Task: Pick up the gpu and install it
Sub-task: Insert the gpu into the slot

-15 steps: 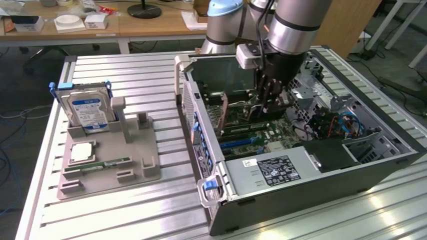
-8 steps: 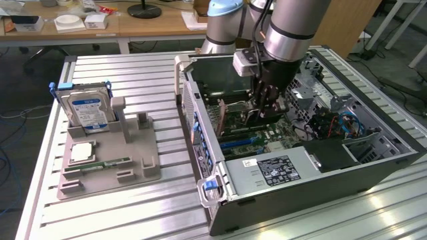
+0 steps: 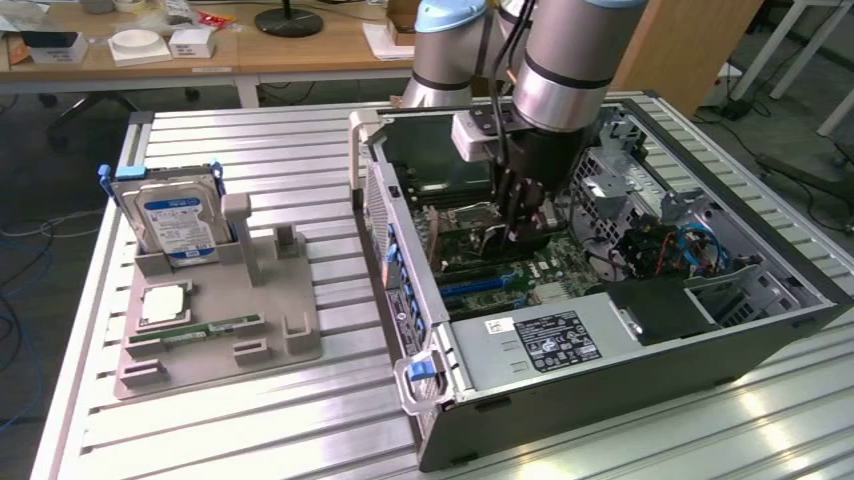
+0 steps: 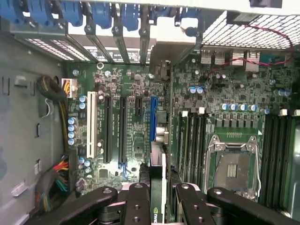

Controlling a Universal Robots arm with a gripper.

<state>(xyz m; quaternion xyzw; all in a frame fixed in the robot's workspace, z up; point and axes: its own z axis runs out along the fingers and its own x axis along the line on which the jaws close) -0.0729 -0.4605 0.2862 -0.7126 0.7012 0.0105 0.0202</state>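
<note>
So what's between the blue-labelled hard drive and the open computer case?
In the exterior view: the grey holder's upright posts, then bare slatted table.

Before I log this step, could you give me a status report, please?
Gripper shut on gpu, inside case. It sits edge-on, in line with blue slot. Nothing seen blocking slot.

- The ribbed grey metal bench (image 3: 240,440) shows bright glare on its slats near its front corner, on the exterior view's right.
- Beyond its far edge stands a wooden bench (image 3: 307,55) bearing white boxes (image 3: 140,45) and a round black base (image 3: 288,20).
- A wooden panel (image 3: 687,50) rises behind its far corner.
- Grey floor (image 3: 54,160) surrounds it, with loose cables (image 3: 20,300) off the exterior view's left side.
</note>
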